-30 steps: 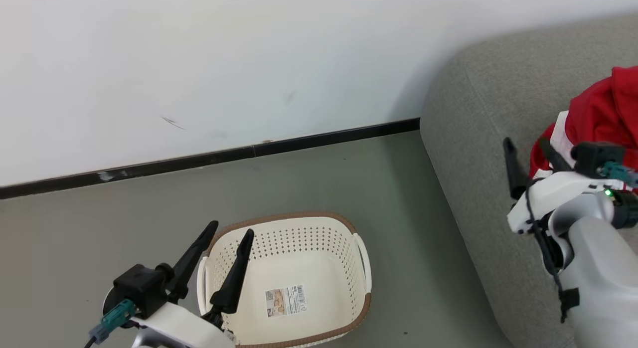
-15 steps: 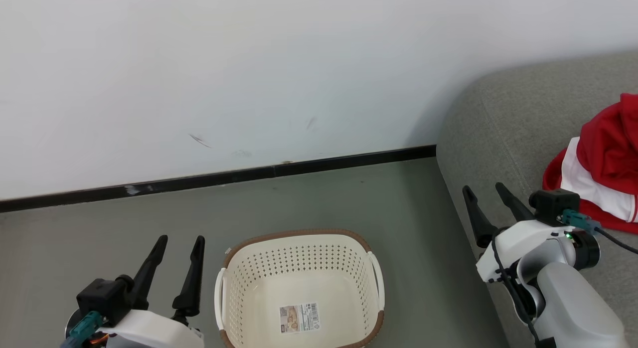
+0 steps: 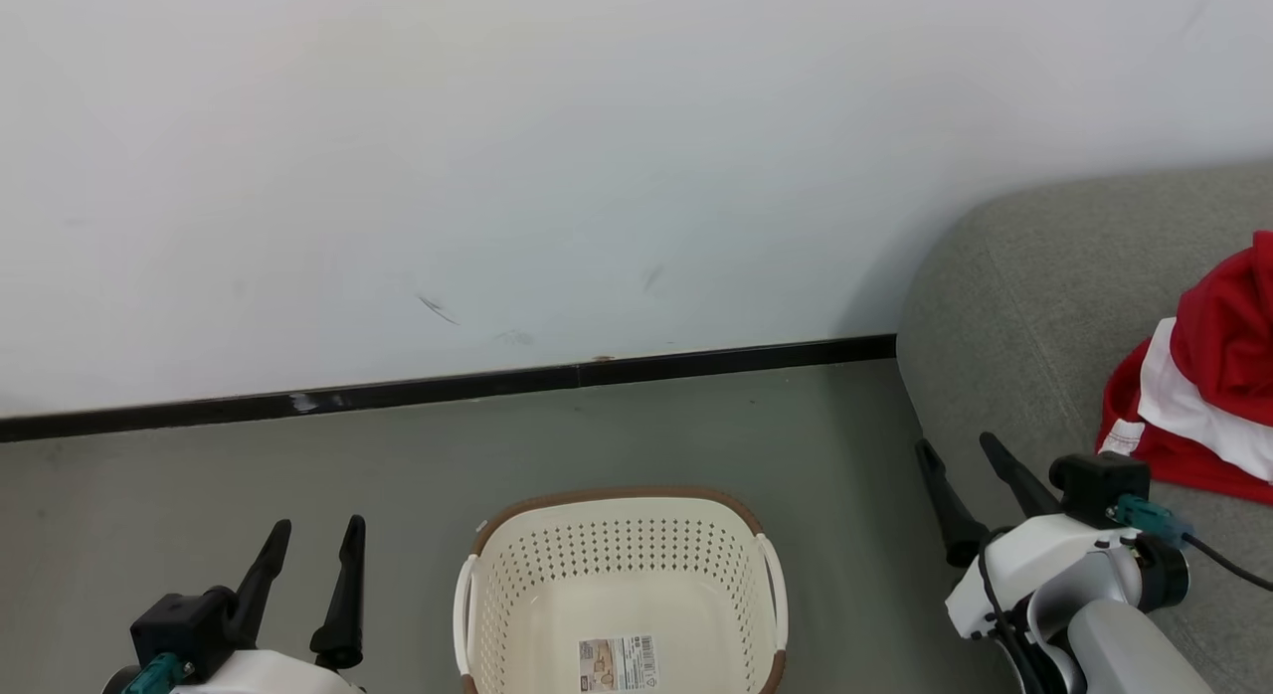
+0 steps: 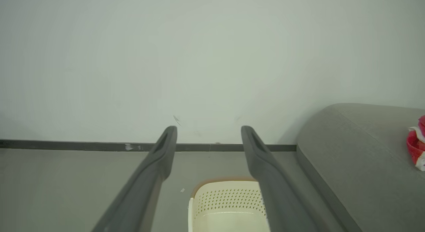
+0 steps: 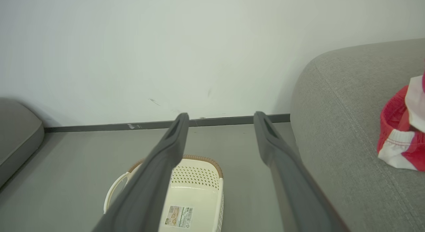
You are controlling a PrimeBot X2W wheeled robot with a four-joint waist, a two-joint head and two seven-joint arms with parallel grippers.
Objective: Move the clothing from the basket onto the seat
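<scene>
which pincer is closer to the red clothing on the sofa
Right. The right pincer hovers by the edge of the sofa, just short of the clothing; the left pincer is on the far side of the basket.

View shifted up the wall: camera moved. Left tool (image 3: 318, 525) withdrawn from over basket (image 3: 617, 497) rim, now beside it on its left. Right tool (image 3: 957, 443) backed off clothing (image 3: 1208, 376) to sofa (image 3: 1034, 306) edge.

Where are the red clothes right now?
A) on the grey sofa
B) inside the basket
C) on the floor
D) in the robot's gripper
A: the red clothes lie on the grey sofa, while the basket on the floor shows its bare bottom with a label.
</scene>
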